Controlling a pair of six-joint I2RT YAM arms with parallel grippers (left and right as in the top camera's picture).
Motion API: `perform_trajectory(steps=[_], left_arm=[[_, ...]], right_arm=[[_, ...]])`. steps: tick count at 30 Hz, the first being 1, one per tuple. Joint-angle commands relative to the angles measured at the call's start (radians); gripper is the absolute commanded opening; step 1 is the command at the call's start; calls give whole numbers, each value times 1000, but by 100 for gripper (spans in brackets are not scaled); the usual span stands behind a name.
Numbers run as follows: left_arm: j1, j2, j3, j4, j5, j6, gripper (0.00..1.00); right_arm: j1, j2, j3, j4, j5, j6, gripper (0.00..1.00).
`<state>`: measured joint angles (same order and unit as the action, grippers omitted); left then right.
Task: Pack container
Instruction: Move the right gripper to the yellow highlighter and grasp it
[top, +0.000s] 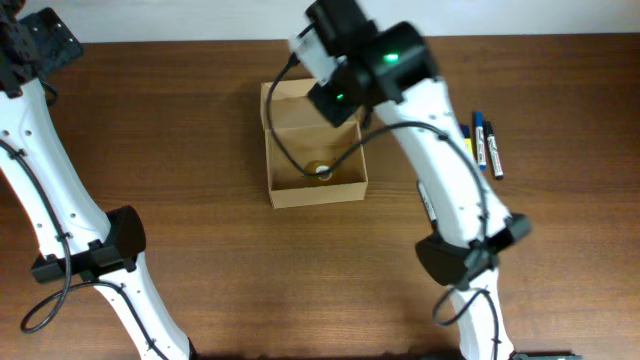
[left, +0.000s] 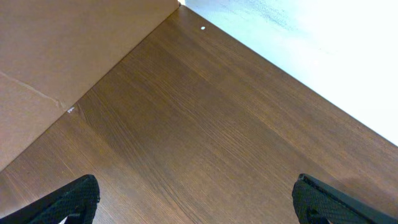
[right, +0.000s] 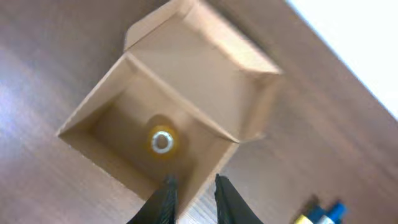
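Note:
The container (top: 318, 192) is a tan cardboard box standing open at the table's middle, its flap lid folded back on the far side. A small yellow round object with a pale ring (top: 322, 170) lies on its floor and also shows in the right wrist view (right: 162, 141). My right gripper (top: 340, 95) hovers above the box's far right part. In the right wrist view its fingers (right: 194, 186) stand a little apart, with nothing between them, over the wall of the box (right: 205, 81). My left gripper (top: 30, 45) is at the far left back corner, wide open and empty (left: 196, 199).
Several markers (top: 487, 143) with blue, yellow and dark caps lie side by side at the right of the table; they also show in the right wrist view (right: 320, 213). A tan board (left: 56, 56) stands close in front of the left gripper. The table's back edge is near.

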<state>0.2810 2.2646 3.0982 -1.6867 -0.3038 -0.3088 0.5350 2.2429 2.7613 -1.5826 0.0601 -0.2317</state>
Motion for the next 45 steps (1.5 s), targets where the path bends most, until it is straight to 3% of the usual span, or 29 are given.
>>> perform_trajectory(steps=[1,7,10,20,32,45], left_arm=[[3,-8,-3,0,-6,11,100],[3,-8,-3,0,-6,11,100],[3,-8,-3,0,-6,11,100],[3,-8,-3,0,-6,11,100],[3,-8,-3,0,-6,11,100],[3,-8,-3,0,-6,11,100]], right_arm=[[-108,-48,-24,-7,56,59,21],[-373,-80,-266,83,21,111,22],[-485,-80,-444,153,-37,118,27],[-626,-77,-808,296,-137,117,49],[-628,-68,-922,447,-135,117,59],[-628,23,-922,484,-126,117,61]])
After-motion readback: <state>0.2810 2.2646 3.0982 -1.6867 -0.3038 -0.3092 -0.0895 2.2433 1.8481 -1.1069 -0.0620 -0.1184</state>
